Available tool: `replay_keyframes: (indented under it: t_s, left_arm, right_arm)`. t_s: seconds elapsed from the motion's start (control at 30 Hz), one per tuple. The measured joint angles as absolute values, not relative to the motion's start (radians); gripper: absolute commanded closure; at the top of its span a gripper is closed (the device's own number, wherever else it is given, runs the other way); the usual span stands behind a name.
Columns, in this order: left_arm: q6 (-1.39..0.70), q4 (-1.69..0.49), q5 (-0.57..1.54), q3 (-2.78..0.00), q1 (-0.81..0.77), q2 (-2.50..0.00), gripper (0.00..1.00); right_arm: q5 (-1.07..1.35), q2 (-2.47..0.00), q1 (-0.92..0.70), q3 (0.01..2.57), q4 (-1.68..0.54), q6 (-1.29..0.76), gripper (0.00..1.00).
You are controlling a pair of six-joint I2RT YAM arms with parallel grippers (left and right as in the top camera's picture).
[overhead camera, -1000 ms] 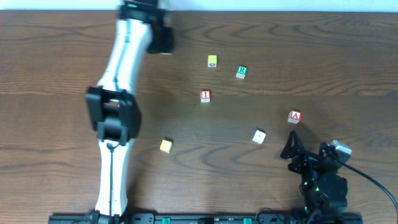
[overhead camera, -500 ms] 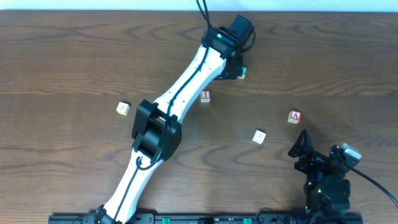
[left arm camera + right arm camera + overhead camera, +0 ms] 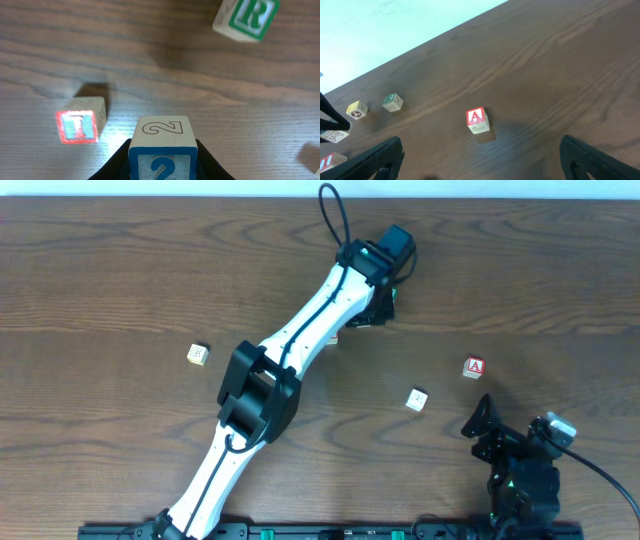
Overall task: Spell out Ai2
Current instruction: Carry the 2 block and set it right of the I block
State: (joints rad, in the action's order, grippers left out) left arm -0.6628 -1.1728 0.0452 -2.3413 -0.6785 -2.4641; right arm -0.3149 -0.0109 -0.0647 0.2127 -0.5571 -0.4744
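The left arm has swung across from the far left of the worktop (image 3: 100, 270) to its far middle, and in the last half second it has only crept a shade further. The right arm has hardly stirred.

The left tool (image 3: 162, 160) is clamped on the "2" cube (image 3: 162, 142), one finger on each side face. From the left wrist view, the "I" cube (image 3: 80, 125) sits on the wood to the left of the held cube, near it but clearly apart. The green "R" cube (image 3: 247, 17) lies further ahead and to the right. So the "2" is on the side of the "I" where it should end up, I'd say, and needs setting down close alongside. Being a cube, it has no long axis to line up, only its face to keep square.

The "A" cube (image 3: 474, 366) stands well off to the right, nearest the right tool (image 3: 476, 416), whose fingers are spread wide and empty.

The "2" is pale wood, with a blue-framed blue numeral on one face and an outlined numeral on the next.
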Motion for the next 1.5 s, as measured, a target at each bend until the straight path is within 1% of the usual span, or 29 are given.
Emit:
replay_keyframes:
  t_s: [0.6,1.5]
  left_arm:
    - [-0.662,-1.087,0.041,-2.17,-0.683,-2.467,0.94]
    - [-0.605,-1.062,0.01,-2.166,-0.678,-2.489,0.94]
  right_arm:
    - [-0.315,-0.011,-0.065,0.213,-0.564,-0.474,0.01]
    - [-0.314,-0.011,-0.065,0.213,-0.571,-0.474,0.01]
